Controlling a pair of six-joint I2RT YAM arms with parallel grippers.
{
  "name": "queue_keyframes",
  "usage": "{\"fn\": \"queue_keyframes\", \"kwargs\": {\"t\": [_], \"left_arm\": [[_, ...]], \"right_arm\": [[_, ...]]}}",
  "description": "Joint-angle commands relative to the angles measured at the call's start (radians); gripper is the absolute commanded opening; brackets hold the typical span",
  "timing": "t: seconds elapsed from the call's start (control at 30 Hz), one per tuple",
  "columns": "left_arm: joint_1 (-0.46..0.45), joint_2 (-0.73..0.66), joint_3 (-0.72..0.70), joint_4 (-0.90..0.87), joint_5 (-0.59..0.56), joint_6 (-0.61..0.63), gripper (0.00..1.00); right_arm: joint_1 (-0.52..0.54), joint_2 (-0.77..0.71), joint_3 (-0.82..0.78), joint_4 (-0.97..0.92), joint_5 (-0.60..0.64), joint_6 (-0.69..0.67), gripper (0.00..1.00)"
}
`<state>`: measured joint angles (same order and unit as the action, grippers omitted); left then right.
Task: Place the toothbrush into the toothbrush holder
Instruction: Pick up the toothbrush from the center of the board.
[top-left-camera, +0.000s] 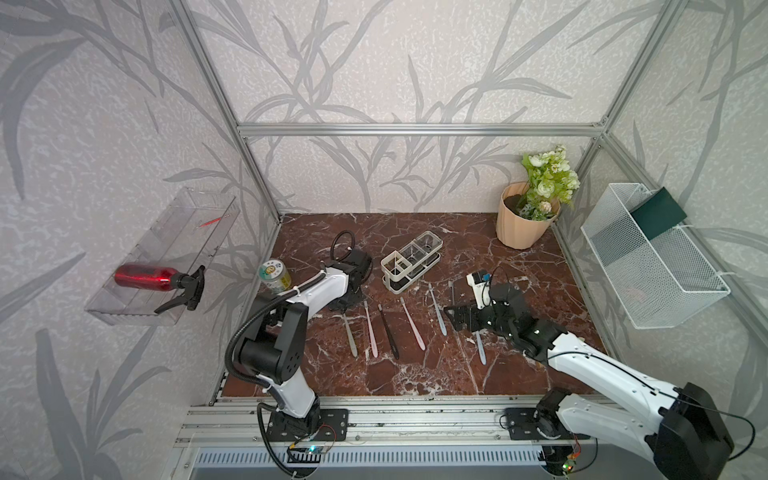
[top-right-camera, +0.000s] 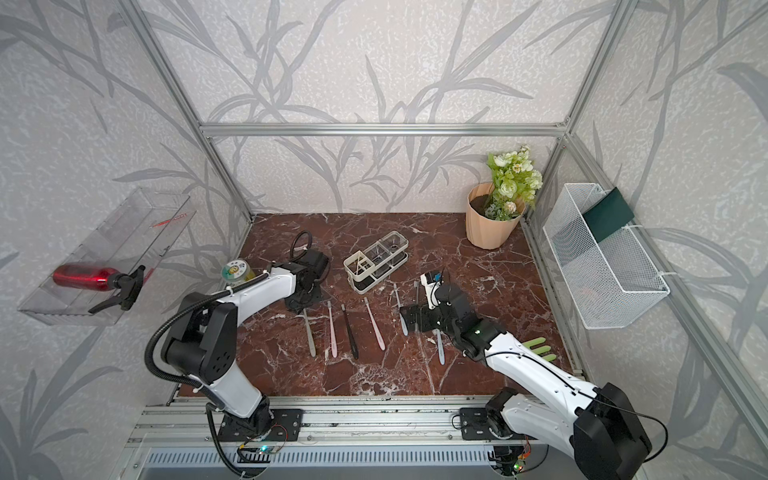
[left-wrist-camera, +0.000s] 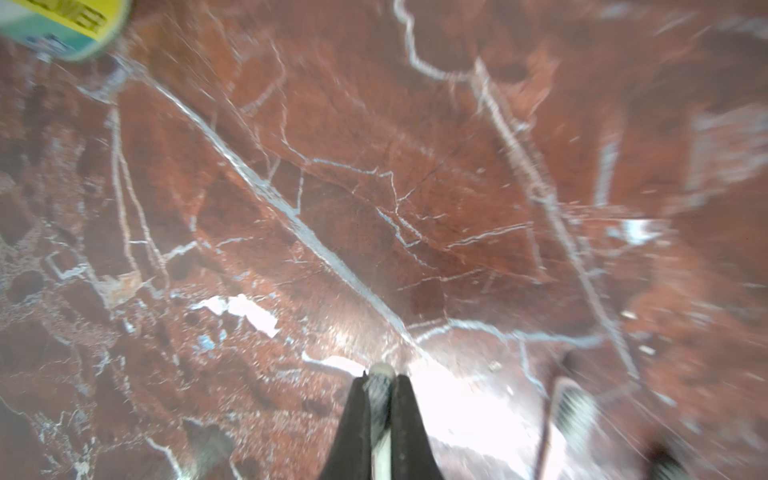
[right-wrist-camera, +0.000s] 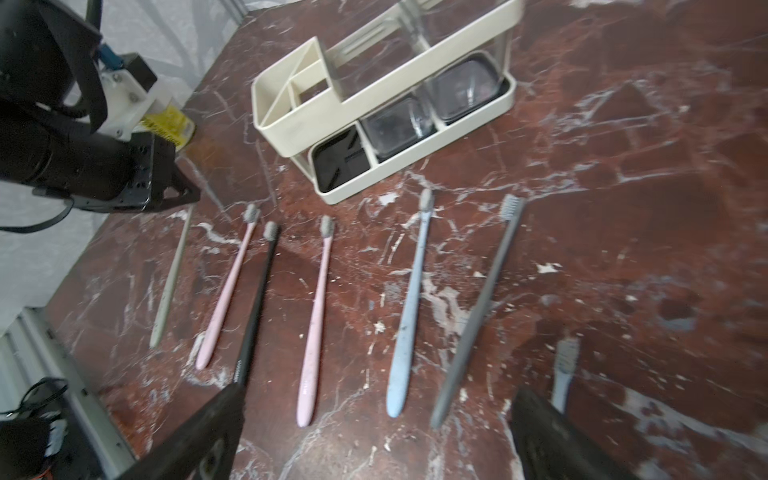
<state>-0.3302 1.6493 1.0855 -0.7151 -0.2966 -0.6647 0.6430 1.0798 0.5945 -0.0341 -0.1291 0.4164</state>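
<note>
Several toothbrushes lie in a row on the red marble table. My left gripper (top-left-camera: 343, 309) (top-right-camera: 301, 309) (left-wrist-camera: 380, 386) is shut on the bristle head of the pale green toothbrush (top-left-camera: 350, 336) (top-right-camera: 309, 334) (right-wrist-camera: 170, 282) at the row's left end. Its handle still lies along the table. The white-framed toothbrush holder (top-left-camera: 411, 259) (top-right-camera: 376, 259) (right-wrist-camera: 386, 104) stands just behind the row, its compartments empty. My right gripper (top-left-camera: 451, 318) (top-right-camera: 405, 318) (right-wrist-camera: 376, 392) hangs open over the row's right end, holding nothing.
In the row are also a pink toothbrush (top-left-camera: 371, 328), a black one (top-left-camera: 388, 332), a blue one (top-left-camera: 437, 309) and more. A can (top-left-camera: 274, 276) stands at the table's left edge. A flower pot (top-left-camera: 523, 220) is back right. A mesh basket (top-left-camera: 652, 257) hangs on the right wall.
</note>
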Motion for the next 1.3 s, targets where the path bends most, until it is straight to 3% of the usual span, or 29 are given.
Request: {"fn": "queue_keyframes", "kwargs": {"t": [0.0, 0.37, 0.77, 1.1, 1.27], "left_arm": [[-0.01, -0.073, -0.016, -0.045, 0.021, -0.021, 0.0], [-0.091, -0.195, -0.042, -0.057, 0.084, -0.078, 0.0], [-0.205, -0.22, -0.047, 0.004, 0.128, -0.164, 0.0], [-0.245, -0.211, -0.033, 0.016, 0.125, -0.186, 0.0], [-0.256, -0.207, -0.026, 0.021, 0.129, -0.194, 0.0]], "right_arm": [[0.03, 0.038, 0.004, 0.126, -0.143, 0.014, 0.99], [0.208, 0.258, 0.005, 0.407, -0.334, 0.1, 0.99], [0.343, 0.548, 0.04, 0.741, -0.354, 0.253, 0.96], [0.369, 0.621, 0.063, 0.82, -0.345, 0.276, 0.81], [0.373, 0.686, 0.074, 0.843, -0.359, 0.291, 0.67]]}}
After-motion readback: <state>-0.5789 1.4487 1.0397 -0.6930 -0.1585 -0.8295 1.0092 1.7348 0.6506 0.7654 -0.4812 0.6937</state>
